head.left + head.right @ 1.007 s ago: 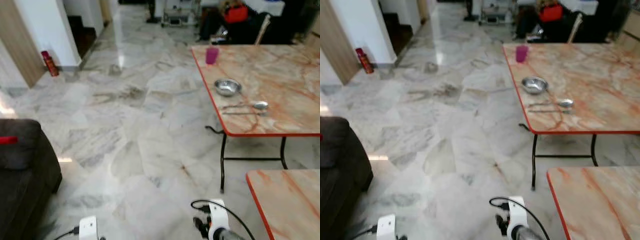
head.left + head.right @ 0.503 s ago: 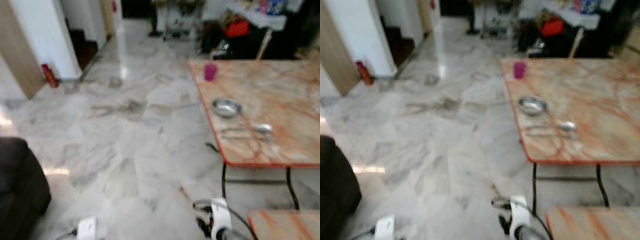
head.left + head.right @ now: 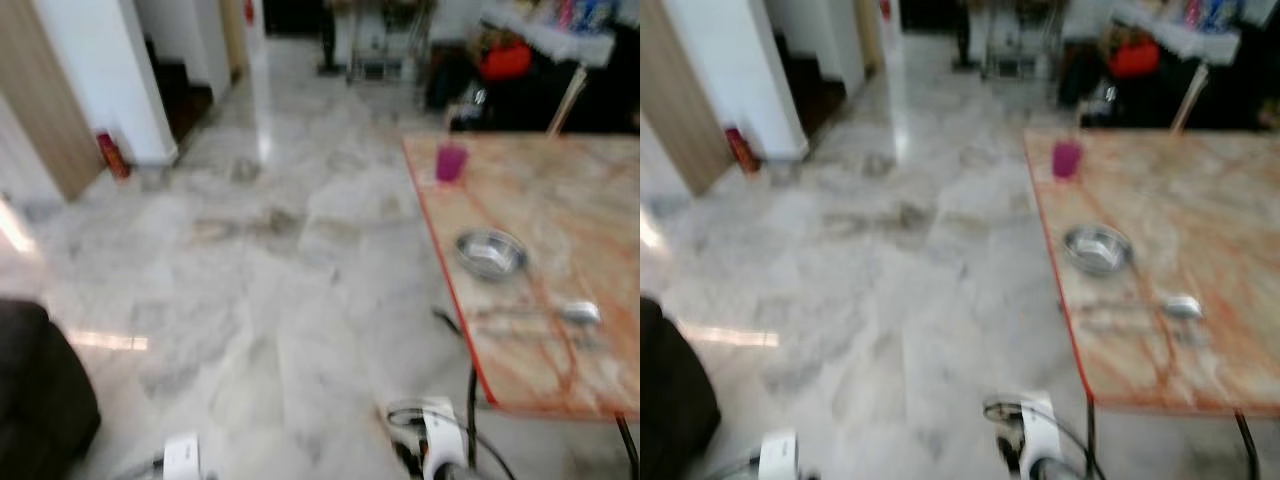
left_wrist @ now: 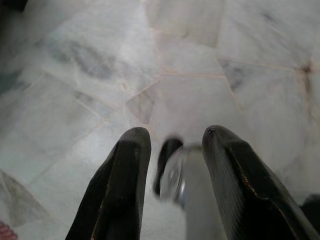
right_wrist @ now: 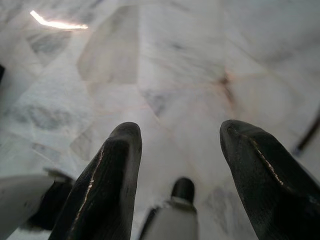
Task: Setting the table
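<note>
Left eye view, blurred: marble floor [image 3: 260, 300] across most of the frame, with the orange-edged table [image 3: 600, 200] far and to the right. On the table, a pink cup [image 3: 451, 162] at the far left corner, a steel bowl [image 3: 490, 254] nearer along the left edge, then a spoon [image 3: 578, 312] nearer again and further in, its handle apparently running leftward toward the edge, though too smeared to be sure. Dark sofa [image 3: 40, 400] at near left, a red bottle [image 3: 113, 156] by the far wall. Two wrists low at the near edge, the right one closer to the table leg.

Right eye view: same layout, table [image 3: 1230, 210] to the right, cup [image 3: 1067, 159], bowl [image 3: 1097, 249] and spoon [image 3: 1182, 306] in the same far-to-near order.

Left wrist view: left gripper [image 4: 172, 145] hanging over bare floor, fingers [image 4: 125, 185] moderately apart, nothing between them.

Right wrist view: right gripper [image 5: 180, 145] also over floor, fingers [image 5: 107, 180] spread wide, empty.

Judged from this: tableware all ahead and to the right of both grippers, higher than either, well apart. Right arm the nearer one, so likely the one to reach once closer. Bowl probably first within range, just inside the table's left edge.
</note>
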### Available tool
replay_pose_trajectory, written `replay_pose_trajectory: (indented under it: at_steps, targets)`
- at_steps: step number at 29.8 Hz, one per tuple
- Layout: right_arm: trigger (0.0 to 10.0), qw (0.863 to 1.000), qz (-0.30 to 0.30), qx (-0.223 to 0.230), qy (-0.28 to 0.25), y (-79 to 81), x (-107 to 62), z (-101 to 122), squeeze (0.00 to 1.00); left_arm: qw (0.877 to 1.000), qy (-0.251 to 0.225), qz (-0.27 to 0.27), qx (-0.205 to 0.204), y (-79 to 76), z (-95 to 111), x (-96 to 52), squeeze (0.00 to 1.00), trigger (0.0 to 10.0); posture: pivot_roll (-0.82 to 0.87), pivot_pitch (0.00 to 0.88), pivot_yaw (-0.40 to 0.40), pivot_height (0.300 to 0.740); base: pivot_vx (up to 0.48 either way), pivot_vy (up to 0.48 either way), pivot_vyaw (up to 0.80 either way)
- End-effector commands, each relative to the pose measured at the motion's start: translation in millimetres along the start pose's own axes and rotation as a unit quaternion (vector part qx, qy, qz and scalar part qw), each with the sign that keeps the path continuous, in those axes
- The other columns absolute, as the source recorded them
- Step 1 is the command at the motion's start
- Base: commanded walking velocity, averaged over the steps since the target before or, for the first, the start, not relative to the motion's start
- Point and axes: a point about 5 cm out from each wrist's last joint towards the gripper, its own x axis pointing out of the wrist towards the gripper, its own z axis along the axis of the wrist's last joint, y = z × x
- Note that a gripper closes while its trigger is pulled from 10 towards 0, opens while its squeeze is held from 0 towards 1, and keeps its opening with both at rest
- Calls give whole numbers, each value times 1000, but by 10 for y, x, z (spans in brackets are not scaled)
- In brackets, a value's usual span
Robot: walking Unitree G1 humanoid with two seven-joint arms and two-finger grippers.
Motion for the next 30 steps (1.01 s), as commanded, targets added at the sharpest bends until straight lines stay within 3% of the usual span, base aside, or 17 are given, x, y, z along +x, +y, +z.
replay_pose_trajectory:
  at_steps: [1,30]
  targets:
    - [10000,1000,15,1,-4,82,29,40,0,1000,-2,13,-5,86,17,1,0,10000,96,0,-12,740,480,0,0]
    - [10000,1000,28,-1,2,117,38,40,0,1000,-5,13,-9,81,40,5,0,10000,100,0,-16,740,480,0,0]
